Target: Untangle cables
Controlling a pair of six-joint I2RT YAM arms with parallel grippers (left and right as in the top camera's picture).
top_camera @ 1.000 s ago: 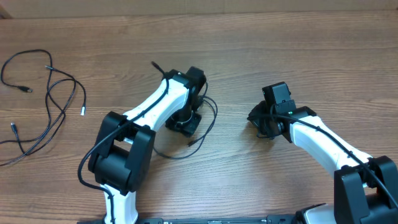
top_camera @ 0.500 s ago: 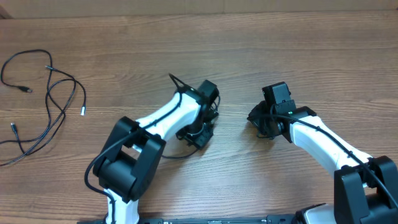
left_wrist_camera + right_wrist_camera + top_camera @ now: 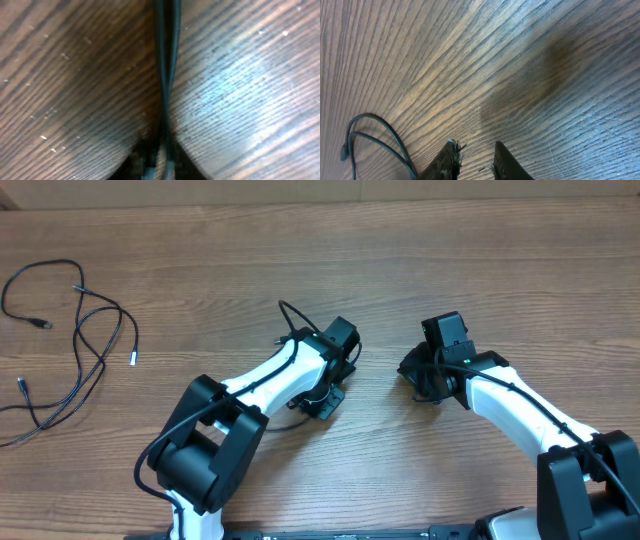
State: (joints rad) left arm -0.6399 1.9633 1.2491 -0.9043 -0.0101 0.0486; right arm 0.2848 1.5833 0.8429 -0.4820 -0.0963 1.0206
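Observation:
Several thin black cables (image 3: 85,340) lie in loose loops at the table's left end, far from both arms. At mid-table my left gripper (image 3: 322,398) points down at the wood. In the left wrist view two dark strands of a cable (image 3: 165,75) run straight up from between my left gripper's (image 3: 161,167) dark fingers, which are shut on them. My right gripper (image 3: 425,377) rests low at centre right. Its wrist view shows my right gripper (image 3: 476,156) with tips slightly apart and nothing between them. A thin cable loop (image 3: 380,137) with a small plug (image 3: 343,152) lies just left of those tips.
The wooden table (image 3: 500,270) runs to a pale wall at the back. The thicker black arm cable (image 3: 287,315) arcs above my left wrist. Both arm bases stand at the front edge.
My left arm has edged a little to the right and its jaws have closed on the cable strands. The loose loop beside it has drawn in under the arm. The right arm has not moved.

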